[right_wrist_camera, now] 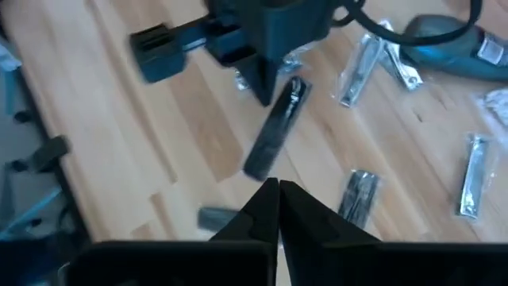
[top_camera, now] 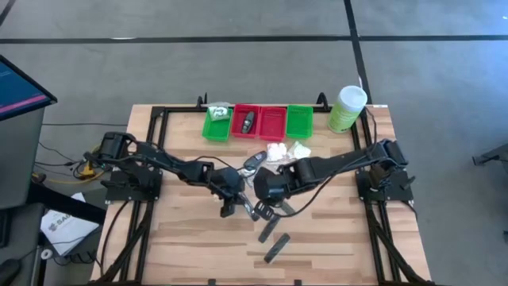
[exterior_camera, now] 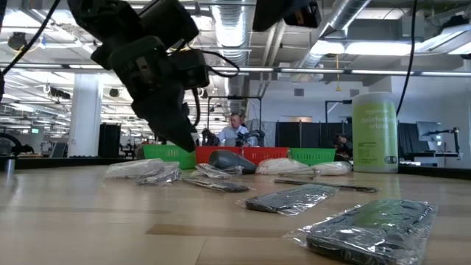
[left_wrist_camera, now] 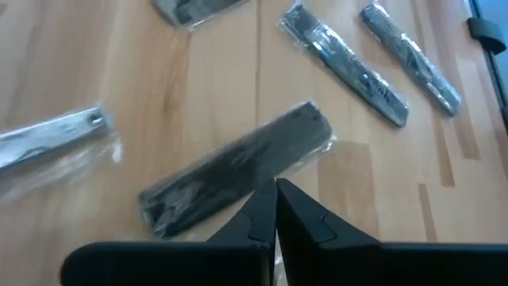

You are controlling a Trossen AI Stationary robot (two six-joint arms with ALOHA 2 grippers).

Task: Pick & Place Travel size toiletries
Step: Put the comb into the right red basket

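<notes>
Travel size toiletries lie loose on the wooden table (top_camera: 182,254): white packets (top_camera: 287,150), a black oval piece (top_camera: 252,161), silvery tubes (right_wrist_camera: 363,59) and wrapped dark grey bars (top_camera: 275,247). My left gripper (left_wrist_camera: 275,191) is shut and low over the table, its tips at the long edge of one dark bar (left_wrist_camera: 238,163), which lies flat. It also shows in the right wrist view, where my left gripper (right_wrist_camera: 263,94) stands beside that bar (right_wrist_camera: 274,131). My right gripper (right_wrist_camera: 279,191) is shut, holds nothing and hangs well above the table next to the left gripper. My left gripper's shut fingertips (left_wrist_camera: 262,208) come slanting down to the near long edge of the dark bar's clear wrapper (left_wrist_camera: 268,176), about at its middle. I cannot tell whether they pinch the wrapper or only stand against it. The bar lies flat on the table.
Green trays (top_camera: 216,125) and red trays (top_camera: 272,121) stand in a row at the far edge, one red tray holding a dark piece (top_camera: 248,121). A tall pale green canister (top_camera: 347,107) stands at the far right. Two more wrapped bars (exterior_camera: 294,197) lie nearer the front.
</notes>
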